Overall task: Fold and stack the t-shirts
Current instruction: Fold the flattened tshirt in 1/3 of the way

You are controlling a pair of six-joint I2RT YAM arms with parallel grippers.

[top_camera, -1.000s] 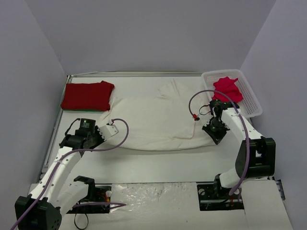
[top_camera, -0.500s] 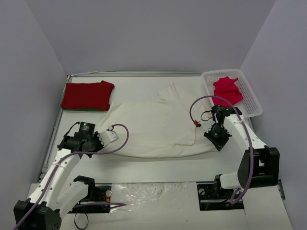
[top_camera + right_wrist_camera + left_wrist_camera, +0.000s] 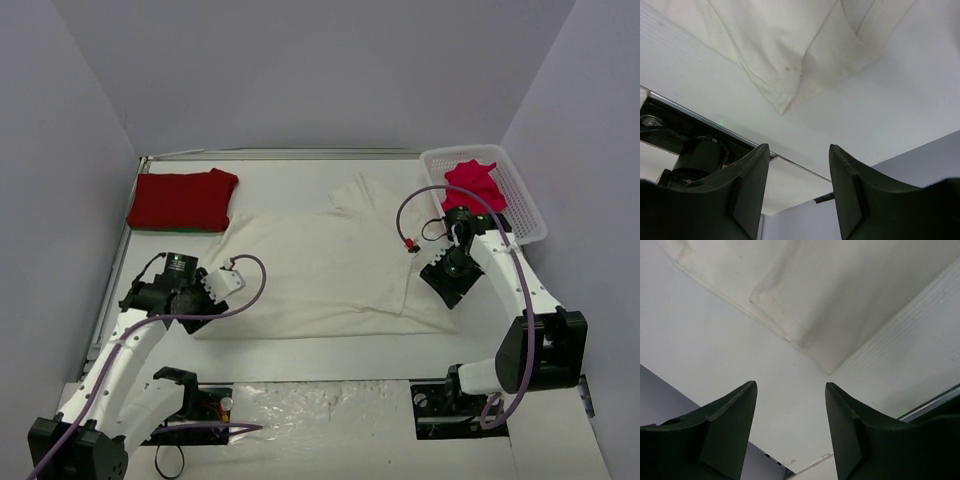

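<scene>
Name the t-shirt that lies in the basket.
The pinkish-red t-shirt, crumpled in the white basket; the red t-shirt lies folded outside it, the cream t-shirt spread flat.

**Soft, even light**

Diffuse overhead light keeps the top view bright, shadows faint. A crinkled plastic sheet (image 3: 300, 400) at the near edge glints. In the wrist views the fingers (image 3: 725, 435) look dark and slightly soft.

The white left arm (image 3: 130, 345) reaches forward, elbow low, its black two-finger left tool (image 3: 790, 385) standing with jaws apart, gripping nothing. The white right arm (image 3: 507, 266) bends inward; its black right tool (image 3: 799, 147) likewise parted, empty.
</scene>
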